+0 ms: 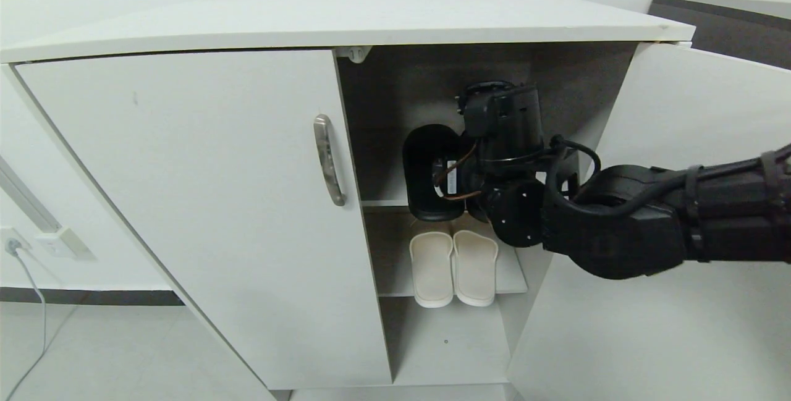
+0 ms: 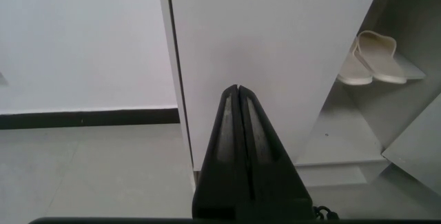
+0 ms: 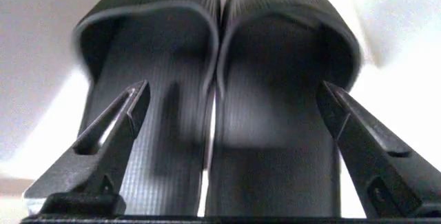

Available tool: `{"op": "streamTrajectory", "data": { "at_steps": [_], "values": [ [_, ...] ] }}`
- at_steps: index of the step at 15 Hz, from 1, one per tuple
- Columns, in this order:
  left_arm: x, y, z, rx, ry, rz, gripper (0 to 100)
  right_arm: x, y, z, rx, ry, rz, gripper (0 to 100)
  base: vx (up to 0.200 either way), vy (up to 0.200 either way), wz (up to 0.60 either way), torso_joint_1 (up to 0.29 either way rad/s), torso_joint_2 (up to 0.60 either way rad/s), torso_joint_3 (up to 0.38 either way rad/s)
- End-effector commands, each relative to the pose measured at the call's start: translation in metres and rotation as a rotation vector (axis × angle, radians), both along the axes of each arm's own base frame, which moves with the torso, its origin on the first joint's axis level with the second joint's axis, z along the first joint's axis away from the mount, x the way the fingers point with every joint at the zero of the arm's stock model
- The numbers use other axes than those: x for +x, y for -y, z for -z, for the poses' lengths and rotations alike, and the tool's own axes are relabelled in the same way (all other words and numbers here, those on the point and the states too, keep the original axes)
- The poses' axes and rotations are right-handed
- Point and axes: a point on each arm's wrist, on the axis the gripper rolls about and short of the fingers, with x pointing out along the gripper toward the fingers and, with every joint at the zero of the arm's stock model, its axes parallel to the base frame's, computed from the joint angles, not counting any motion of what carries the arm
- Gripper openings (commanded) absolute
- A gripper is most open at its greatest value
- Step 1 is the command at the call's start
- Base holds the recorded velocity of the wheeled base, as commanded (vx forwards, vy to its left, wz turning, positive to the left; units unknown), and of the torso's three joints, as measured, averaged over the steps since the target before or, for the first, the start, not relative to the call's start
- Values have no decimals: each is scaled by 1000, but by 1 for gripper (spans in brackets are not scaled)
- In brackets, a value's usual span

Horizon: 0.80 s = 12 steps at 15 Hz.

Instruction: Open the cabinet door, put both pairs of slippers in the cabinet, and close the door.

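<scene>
The white cabinet (image 1: 346, 21) has its right door (image 1: 680, 141) swung open and its left door (image 1: 185, 203) closed. A white pair of slippers (image 1: 453, 268) (image 2: 372, 58) lies side by side on the middle shelf. On the shelf above lies a black pair of slippers (image 1: 426, 172) (image 3: 220, 79), heels toward me. My right gripper (image 3: 234, 96) is inside the cabinet just in front of that pair, open, one finger off each outer side. My left gripper (image 2: 238, 93) is shut on nothing, low in front of the closed left door.
A metal handle (image 1: 327, 160) sits on the left door's inner edge. The bottom compartment (image 1: 445, 339) holds nothing. A wall socket with a cable (image 1: 12, 246) is at the far left, above bare grey floor (image 2: 89, 162).
</scene>
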Motion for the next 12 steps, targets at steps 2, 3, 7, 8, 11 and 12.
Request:
{"op": "streamTrajectory", "data": {
  "at_steps": [2, 3, 7, 8, 11, 12],
  "values": [
    [0, 0, 0, -1, -1, -1, 0, -53, 25, -12, 53, 38, -104, 100, 0, 0, 0, 0, 0, 0],
    [0, 0, 0, -1, -1, -1, 0, -63, 33, -10, 57, 31, -141, 100, 0, 0, 0, 0, 0, 0],
    [0, 0, 0, -1, 0, -1, 0, -90, 46, 10, 89, 10, -223, 100, 0, 0, 0, 0, 0, 0],
    [0, 0, 0, -1, -1, 1, 0, -92, 45, 11, 99, 19, -231, 0, 0, 0, 0, 0, 0, 0],
    [0, 0, 0, -1, 0, -1, 0, -92, 44, 20, 74, 5, -233, 0, 0, 0, 0, 0, 0, 0],
    [0, 0, 0, -1, 0, -1, 0, -91, 42, 25, 64, -5, -232, 0, 0, 0, 0, 0, 0, 0]
  ]
}}
